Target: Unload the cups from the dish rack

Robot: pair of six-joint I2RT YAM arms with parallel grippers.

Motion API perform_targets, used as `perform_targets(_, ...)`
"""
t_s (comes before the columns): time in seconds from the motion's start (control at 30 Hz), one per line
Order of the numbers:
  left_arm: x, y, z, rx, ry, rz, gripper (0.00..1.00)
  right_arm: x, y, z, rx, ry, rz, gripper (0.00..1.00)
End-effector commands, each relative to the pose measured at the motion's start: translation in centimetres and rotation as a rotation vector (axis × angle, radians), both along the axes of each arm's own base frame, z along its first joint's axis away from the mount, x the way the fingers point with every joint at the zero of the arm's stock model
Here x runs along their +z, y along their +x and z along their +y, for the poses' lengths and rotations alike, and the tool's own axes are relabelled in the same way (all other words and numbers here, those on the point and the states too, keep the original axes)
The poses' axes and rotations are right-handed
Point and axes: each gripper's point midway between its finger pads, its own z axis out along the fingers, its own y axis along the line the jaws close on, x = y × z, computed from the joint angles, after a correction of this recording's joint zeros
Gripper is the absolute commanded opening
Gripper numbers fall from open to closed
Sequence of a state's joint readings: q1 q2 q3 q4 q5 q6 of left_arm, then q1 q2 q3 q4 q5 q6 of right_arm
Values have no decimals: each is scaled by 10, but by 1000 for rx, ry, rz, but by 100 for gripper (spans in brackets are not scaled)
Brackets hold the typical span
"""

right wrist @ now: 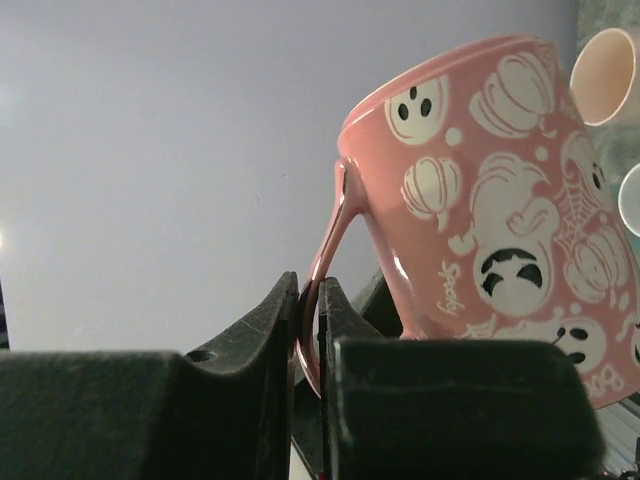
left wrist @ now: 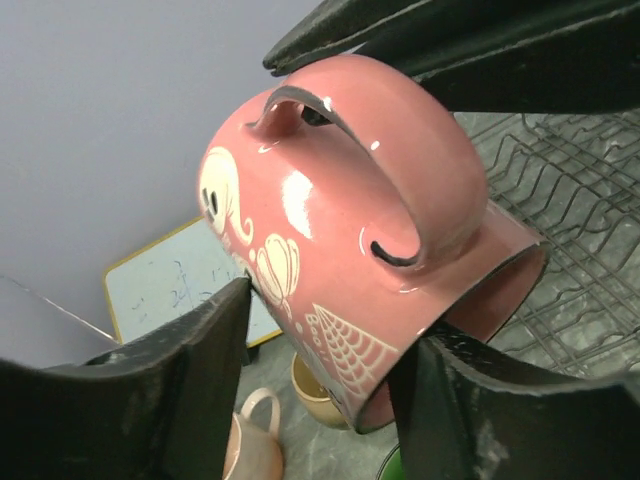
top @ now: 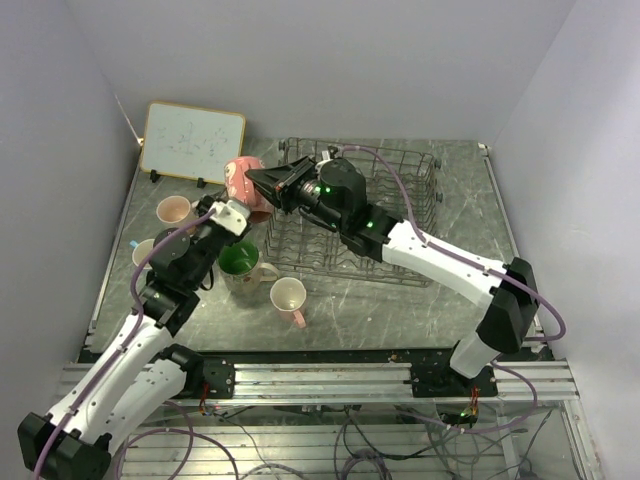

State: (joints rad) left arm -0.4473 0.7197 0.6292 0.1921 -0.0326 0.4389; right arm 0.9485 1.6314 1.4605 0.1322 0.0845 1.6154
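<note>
- Left wrist view: pink mug (left wrist: 340, 230), held in the air clear of the dish rack (top: 400, 152), sits between the fingers of the left end effector (left wrist: 330, 325).
- Right end effector (right wrist: 308, 330): closed tight on the mug's handle.
- Left end effector: part open around the mug body; firm contact cannot be told.
- Handover, as judged: seat both left pads squarely on the glazed wall before the right lets go, then lower beside the green-lined cup (top: 240, 262) on the tabletop (top: 400, 310).
</note>
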Motion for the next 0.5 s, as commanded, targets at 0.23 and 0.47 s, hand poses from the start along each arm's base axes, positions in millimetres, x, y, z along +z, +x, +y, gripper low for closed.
perform_targets(0.23, 51, -22, -11, -110, 71, -188, 30, 61, -42, -19, 70, 158, -93, 0)
perform_targets(0.47, 53, -49, -38, -318, 279, -295, 7, 26, -61, -33, 106, 87, -49, 0)
